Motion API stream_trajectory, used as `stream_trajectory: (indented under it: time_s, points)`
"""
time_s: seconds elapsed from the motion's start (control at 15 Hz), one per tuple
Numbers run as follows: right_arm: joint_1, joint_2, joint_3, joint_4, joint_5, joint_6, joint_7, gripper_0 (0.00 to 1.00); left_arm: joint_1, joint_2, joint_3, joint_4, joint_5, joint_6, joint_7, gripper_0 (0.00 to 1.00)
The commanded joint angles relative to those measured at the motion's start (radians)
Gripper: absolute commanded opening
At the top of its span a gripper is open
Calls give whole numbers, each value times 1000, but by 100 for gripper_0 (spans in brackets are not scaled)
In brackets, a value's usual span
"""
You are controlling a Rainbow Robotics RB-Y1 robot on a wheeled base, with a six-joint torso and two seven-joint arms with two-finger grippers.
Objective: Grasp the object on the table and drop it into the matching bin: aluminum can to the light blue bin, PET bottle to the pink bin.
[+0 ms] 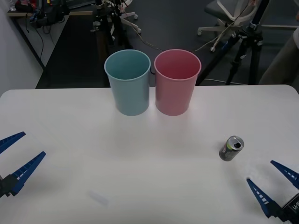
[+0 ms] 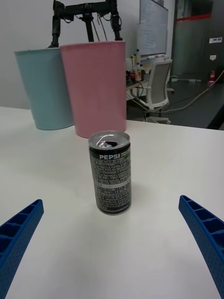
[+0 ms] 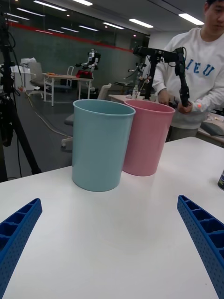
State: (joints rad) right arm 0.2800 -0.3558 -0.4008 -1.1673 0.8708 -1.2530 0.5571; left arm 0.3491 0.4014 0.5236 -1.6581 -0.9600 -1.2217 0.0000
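The aluminum can [image 1: 231, 148], small and dark with a silver top and open pull-tab hole, stands upright on the white table [image 1: 140, 163] at the right. In the right wrist view the can [image 2: 110, 172] is a short way ahead of the open fingers. My right gripper [image 1: 272, 182] is open, just in front of and right of the can, apart from it. At the table's far middle stand the light blue bin [image 1: 128, 82] and the pink bin [image 1: 176, 81], side by side. My left gripper [image 1: 16, 155] waits open at the left edge, facing the light blue bin [image 3: 101, 144] and pink bin [image 3: 145, 136].
Bare tabletop lies between the can and the bins. Behind the table are tripods [image 1: 247, 42], cables and an office chair [image 1: 229, 14] on a dark floor. A small pale smear [image 1: 99, 198] marks the near table surface.
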Motion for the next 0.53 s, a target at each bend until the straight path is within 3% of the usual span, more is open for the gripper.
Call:
stream_trajectory:
  time_s: [0.07, 0.53]
  points:
    - [-19, 0, 25, 2, 1, 41, 21, 100, 0, 0, 0, 0, 0, 0, 0, 100]
    - [-68, 1, 105, 3, 1, 135, 53, 100, 0, 0, 0, 0, 0, 0, 0, 100]
